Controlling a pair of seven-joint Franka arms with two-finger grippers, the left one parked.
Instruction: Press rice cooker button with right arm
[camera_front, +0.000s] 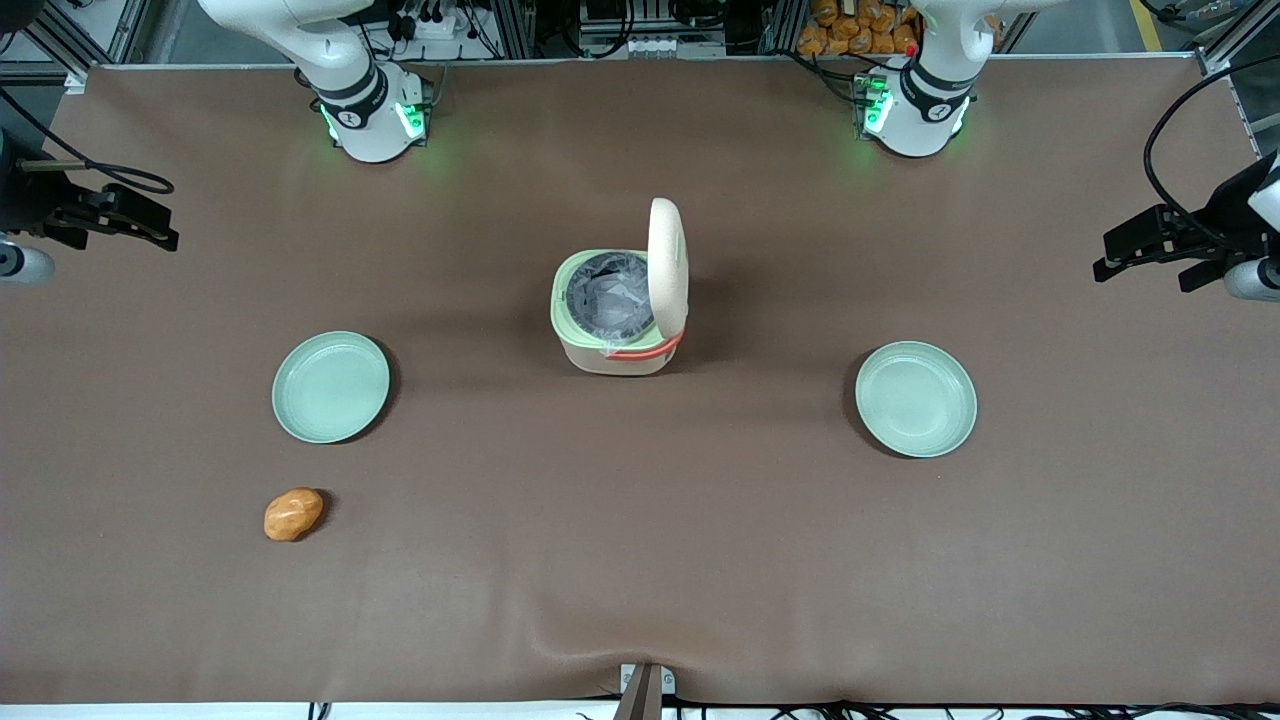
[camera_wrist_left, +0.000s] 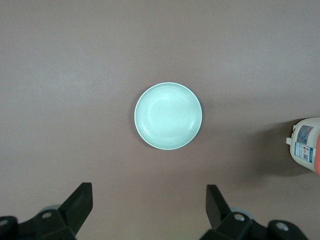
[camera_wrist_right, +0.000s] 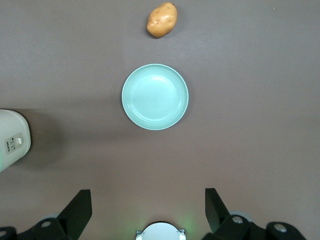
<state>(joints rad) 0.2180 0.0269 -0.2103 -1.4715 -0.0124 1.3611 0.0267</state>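
The cooker (camera_front: 618, 318) stands at the centre of the front view, lid (camera_front: 667, 266) raised upright, grey pot (camera_front: 608, 292) exposed; its button (camera_wrist_right: 18, 141) shows in the wrist view on the cream housing; one plate (camera_front: 331, 387) lies left of centre in the front view, another (camera_front: 916, 399) right of centre; a potato (camera_front: 293, 514) sits lower left, nearer the camera than the first plate; the gripper (camera_wrist_right: 148, 209) hangs high above that plate, jaws spread wide, holding nothing, well apart from the cooker.
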